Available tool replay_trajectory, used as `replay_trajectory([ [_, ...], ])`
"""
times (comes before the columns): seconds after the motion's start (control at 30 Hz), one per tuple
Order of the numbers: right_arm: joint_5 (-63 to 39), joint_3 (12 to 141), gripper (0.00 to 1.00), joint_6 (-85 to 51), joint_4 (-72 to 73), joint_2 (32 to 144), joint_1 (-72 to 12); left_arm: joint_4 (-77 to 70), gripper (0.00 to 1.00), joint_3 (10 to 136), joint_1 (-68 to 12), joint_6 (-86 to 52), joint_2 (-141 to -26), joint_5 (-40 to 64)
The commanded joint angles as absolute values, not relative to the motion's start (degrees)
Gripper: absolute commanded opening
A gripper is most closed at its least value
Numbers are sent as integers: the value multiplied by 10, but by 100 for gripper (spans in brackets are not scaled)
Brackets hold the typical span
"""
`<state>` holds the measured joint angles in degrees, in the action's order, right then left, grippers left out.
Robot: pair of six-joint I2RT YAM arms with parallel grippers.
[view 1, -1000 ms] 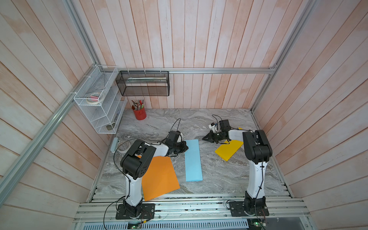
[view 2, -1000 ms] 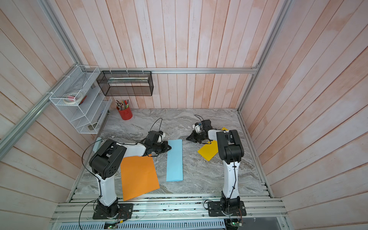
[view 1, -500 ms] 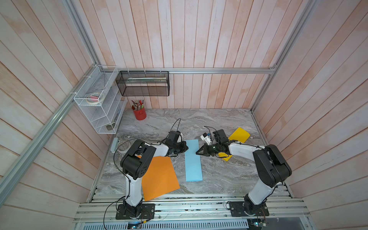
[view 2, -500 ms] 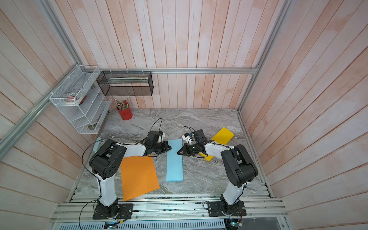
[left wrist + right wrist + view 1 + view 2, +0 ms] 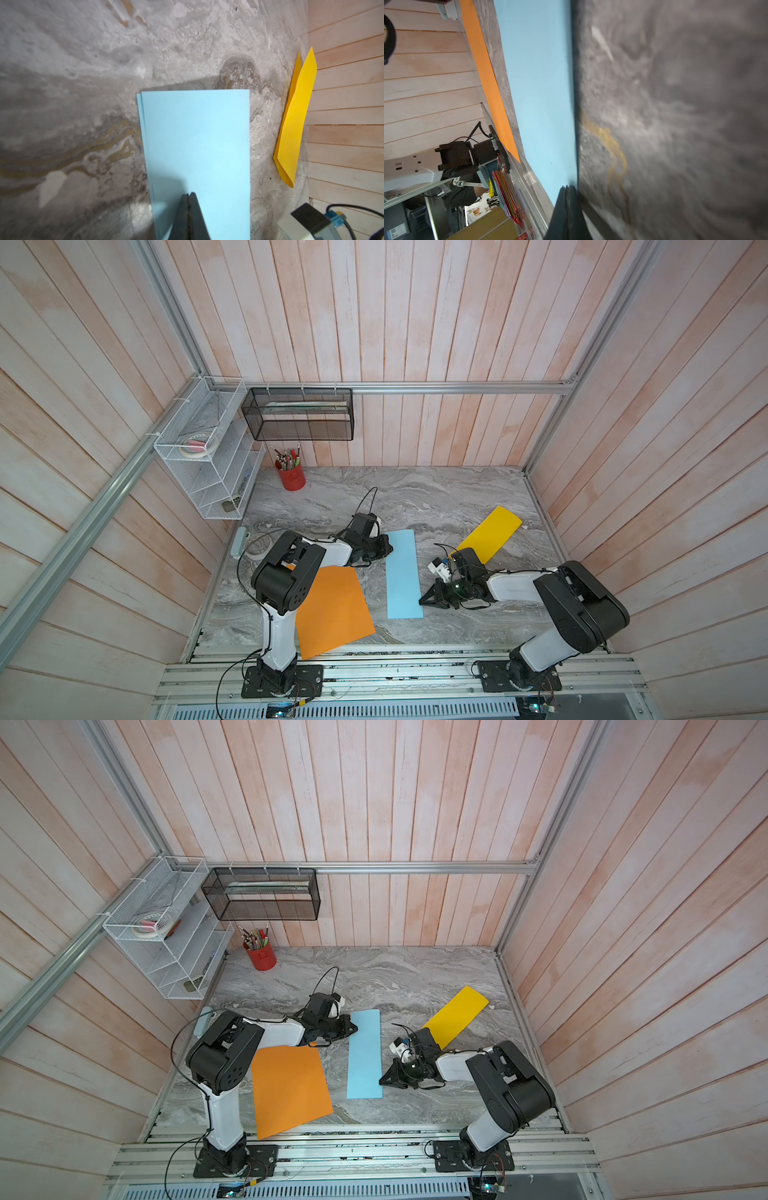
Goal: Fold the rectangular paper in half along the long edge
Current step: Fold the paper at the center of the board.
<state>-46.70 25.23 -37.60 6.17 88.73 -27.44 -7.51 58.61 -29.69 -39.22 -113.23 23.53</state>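
Honestly, with the blue paper (image 5: 401,572) lying doubled over mid-frame on the surface (image 5: 457,497), my left pincer (image 5: 390,549) pinched together on its upper left edge and my right pincer (image 5: 421,602) likewise at its lower right edge, I'd press slowly along the fold without skewing layers.

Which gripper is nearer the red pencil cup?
Left. The left gripper is at the folded blue paper's far end, toward the red pencil cup; the right gripper is at its near end.
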Motion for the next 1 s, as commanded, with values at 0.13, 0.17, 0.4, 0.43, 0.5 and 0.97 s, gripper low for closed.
replay_trajectory([
  [0.13, -450, 227, 0, -386, 17, 807, -259, 27, 0, 561, -305, -383, -1159, 211],
  [0.17, -451, 241, 0, -390, 9, 793, -260, 27, 0, 562, -304, -383, -1159, 211],
  [0.4, -449, 340, 0, -402, 17, 806, -293, 23, 0, 561, -306, -388, -1159, 213],
  [0.43, -447, 348, 0, -402, 22, 819, -297, 23, 0, 562, -305, -388, -1160, 213],
  [0.5, -450, 363, 0, -408, 46, 853, -305, 22, 0, 563, -307, -389, -1161, 214],
  [0.97, -446, 260, 0, -428, 139, 945, -297, 35, 0, 568, -308, -384, -1158, 208],
])
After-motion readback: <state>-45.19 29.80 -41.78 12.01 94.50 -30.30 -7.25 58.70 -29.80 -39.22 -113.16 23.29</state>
